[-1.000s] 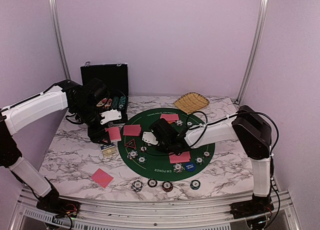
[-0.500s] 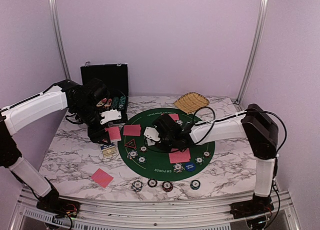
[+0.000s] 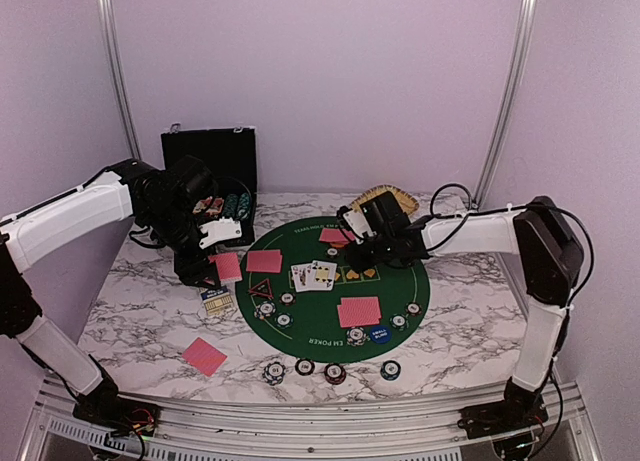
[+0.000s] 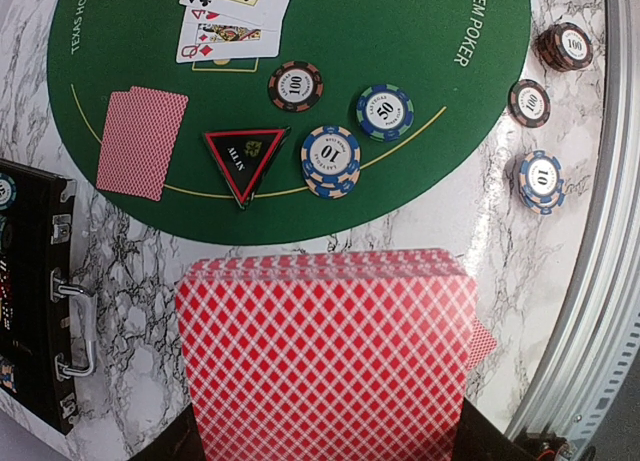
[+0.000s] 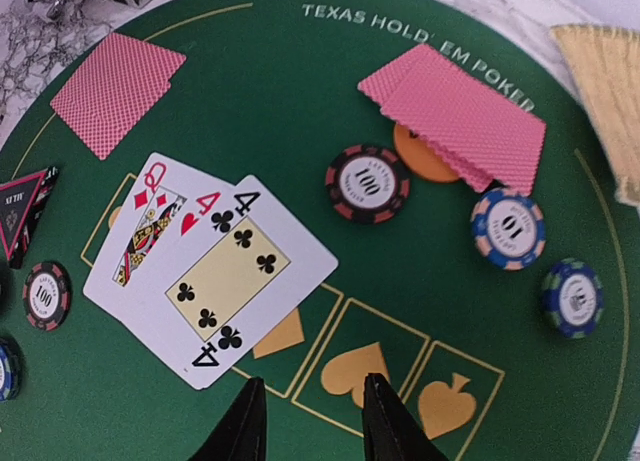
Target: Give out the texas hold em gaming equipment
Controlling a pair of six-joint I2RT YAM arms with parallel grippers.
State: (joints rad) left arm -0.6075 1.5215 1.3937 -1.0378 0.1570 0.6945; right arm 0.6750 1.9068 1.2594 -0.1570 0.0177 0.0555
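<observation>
Swinging off the middle of the green felt mat in the last second, the right arm now sits near the mat's far-right rim. A fan of three face-up cards shows where it was working.

The right fingers stand apart with nothing between them, over the printed suit boxes just beside the fan's near corner. A downward drift or a sideways sweep from here would likely catch that corner and slide the queen and the two fours. They overlap on smooth felt, so one nudge moves all three. Just beyond lies the red-edged 100 chip, then the face-down pair resting partly on the orange disc button, with two more chips to the right. The arm could scatter these on its way out. The woven basket lies at the mat's edge behind them.

The left fingers are clamped on the deck of red-backed cards, held above the marble counter off the mat's left side. Its top edge looks slightly stepped. If the clamp bears on only part of the stack, loose cards could slip out onto the counter during a handover.

To its right, the black-red triangular marker and a stacked 10 chip sit close together. A dropped card there would be awkward to lift from the flat surface.
</observation>
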